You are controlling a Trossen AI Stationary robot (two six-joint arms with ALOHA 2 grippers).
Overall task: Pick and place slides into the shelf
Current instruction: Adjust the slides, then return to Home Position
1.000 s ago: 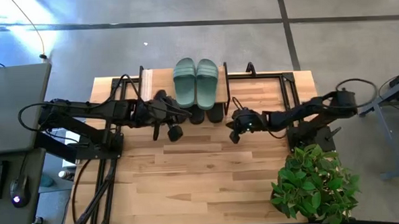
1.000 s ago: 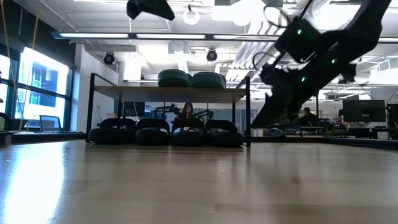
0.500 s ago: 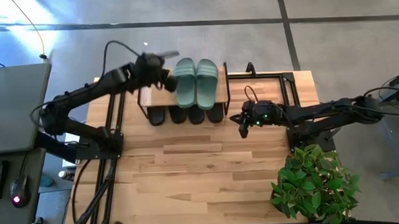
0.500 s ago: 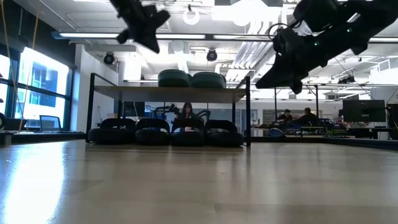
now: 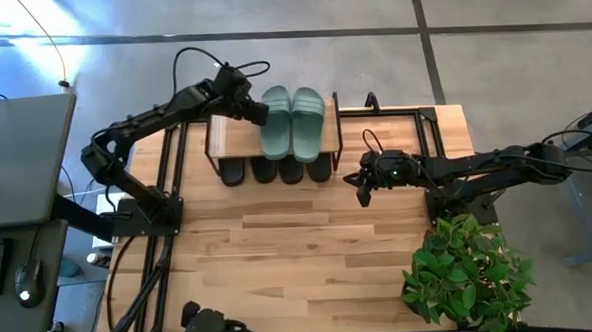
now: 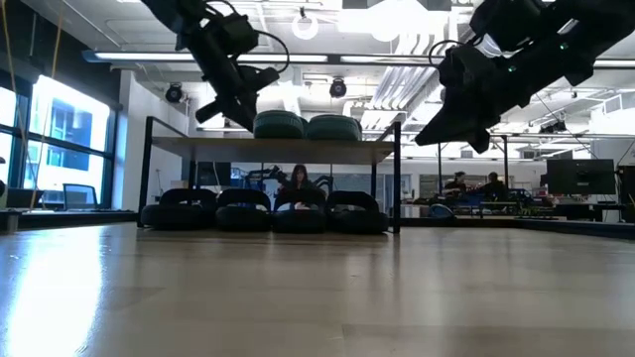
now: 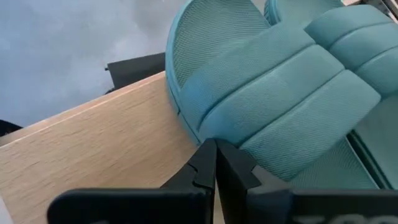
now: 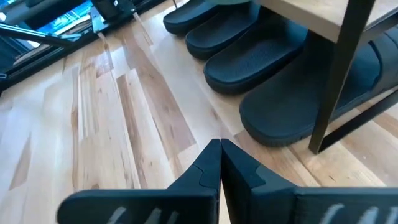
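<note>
The shelf point(image 5: 233, 139) stands at the table's far side, its light top board point(image 6: 268, 145) on a black frame. The sage-green pair point(image 5: 292, 121) lies on the top board. Four black slides point(image 5: 276, 170) sit in a row on the table under the board point(image 6: 268, 211). My left gripper point(image 5: 255, 111) is shut over the board's left part, its tips at the left green slide's outer edge point(image 7: 186, 124). My right gripper point(image 5: 361, 186) is shut and hovers above the table, right of the shelf, pointing at the black slides point(image 8: 273, 112). My left gripper point(image 7: 216, 149) comes from the table's left, slanting down, with its shut fingertips right at the left green slide's side edge point(image 7: 198, 138) beside the strap. I cannot tell whether they touch it. The slide lies flat on the top board.
A potted plant point(image 5: 466, 274) stands at the table's near right corner. A black metal frame point(image 5: 404, 109) runs along the far right edge. Bare wooden tabletop point(image 5: 300, 266) stretches in front of the shelf. A person point(image 6: 298, 179) sits in the room far behind.
My left gripper has moved away from in front of the shelf and swung toward the far edge, coming down over the top board beside the left green slide. My right gripper has lifted a little and moved slightly right, then held still.
</note>
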